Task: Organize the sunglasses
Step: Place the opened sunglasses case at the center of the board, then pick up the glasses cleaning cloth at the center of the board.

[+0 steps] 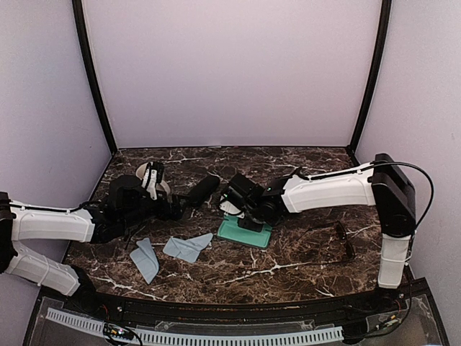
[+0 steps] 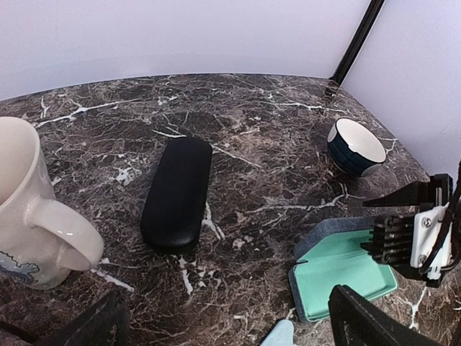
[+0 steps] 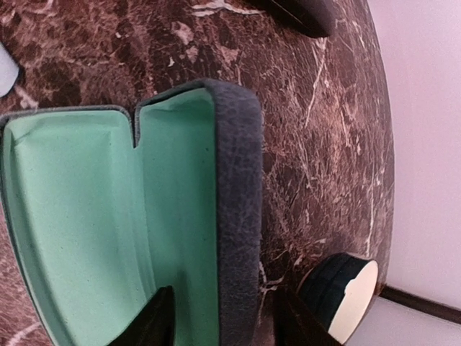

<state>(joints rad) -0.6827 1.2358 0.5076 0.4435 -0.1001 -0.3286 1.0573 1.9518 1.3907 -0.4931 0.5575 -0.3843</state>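
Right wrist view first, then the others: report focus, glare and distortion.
Right wrist view: open case rim sharp, grain crisp; right claw a dark blur at the bottom edge. Left wrist view: glare spot on the mug handle. Top external view: frame posts look curved, sunglasses barely stand out from the dark marble.

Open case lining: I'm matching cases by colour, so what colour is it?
Mint green lining, best seen in the right wrist view.

On the marble tabletop, the right claw hangs over the rear edge of an open green-lined case. The left claw is right by a cream mug, and a black case lies between the claws. Two blue-grey cloths lie front left, and sunglasses lie apart at the right.
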